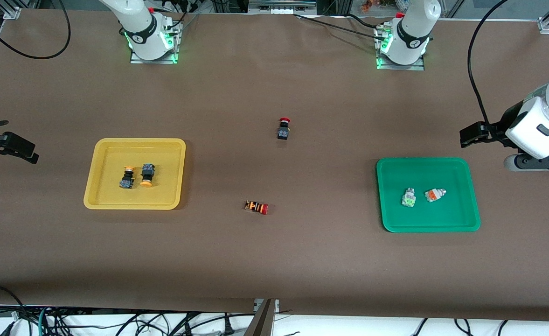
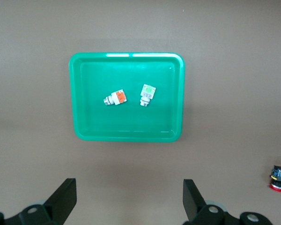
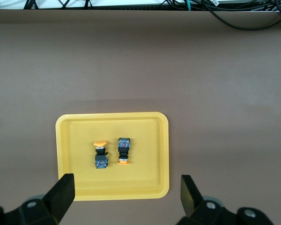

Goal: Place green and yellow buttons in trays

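Note:
The yellow tray (image 1: 94, 186) holds two black-bodied buttons with yellow-orange caps (image 1: 127, 178) (image 1: 147, 175); the right wrist view shows the tray (image 3: 61, 159) and both buttons (image 3: 100, 154) (image 3: 123, 151). The green tray (image 1: 470, 196) holds the green-faced grey button (image 1: 408, 197) and the orange-faced grey button (image 1: 434, 194); both show in the left wrist view (image 2: 147, 94) (image 2: 115, 98) in that tray (image 2: 75, 93). My left gripper (image 1: 463, 137) (image 2: 129, 197) is open and empty, raised over the table at the left arm's end. My right gripper (image 1: 22, 140) (image 3: 126, 194) is open and empty, raised at the right arm's end.
A black switch with a red mushroom cap (image 1: 283, 128) (image 2: 279, 177) stands mid-table between the trays. An orange-striped switch with a red cap (image 1: 256, 207) lies nearer the front camera. Cables run below the table's front edge.

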### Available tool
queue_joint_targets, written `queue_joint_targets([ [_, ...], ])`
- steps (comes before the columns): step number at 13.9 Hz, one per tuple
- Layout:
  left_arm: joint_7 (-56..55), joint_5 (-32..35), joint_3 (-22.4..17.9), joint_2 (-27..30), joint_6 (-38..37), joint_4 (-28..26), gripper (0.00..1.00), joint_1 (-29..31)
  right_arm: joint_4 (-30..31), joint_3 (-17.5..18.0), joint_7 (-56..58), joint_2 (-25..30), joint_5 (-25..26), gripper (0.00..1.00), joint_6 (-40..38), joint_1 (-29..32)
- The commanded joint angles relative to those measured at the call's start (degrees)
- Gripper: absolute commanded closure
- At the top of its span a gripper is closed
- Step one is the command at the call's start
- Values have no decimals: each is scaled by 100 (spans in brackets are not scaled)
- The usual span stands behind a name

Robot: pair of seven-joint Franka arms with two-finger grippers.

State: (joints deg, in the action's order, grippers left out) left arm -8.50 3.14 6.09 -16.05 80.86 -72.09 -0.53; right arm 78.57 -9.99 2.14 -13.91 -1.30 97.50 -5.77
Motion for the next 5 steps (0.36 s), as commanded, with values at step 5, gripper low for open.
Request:
queue_joint_targets([
  [5,314,-252,-161,1403,1117,-1960,0,-17,-44,6,-30,3,25,0,-12,-12],
])
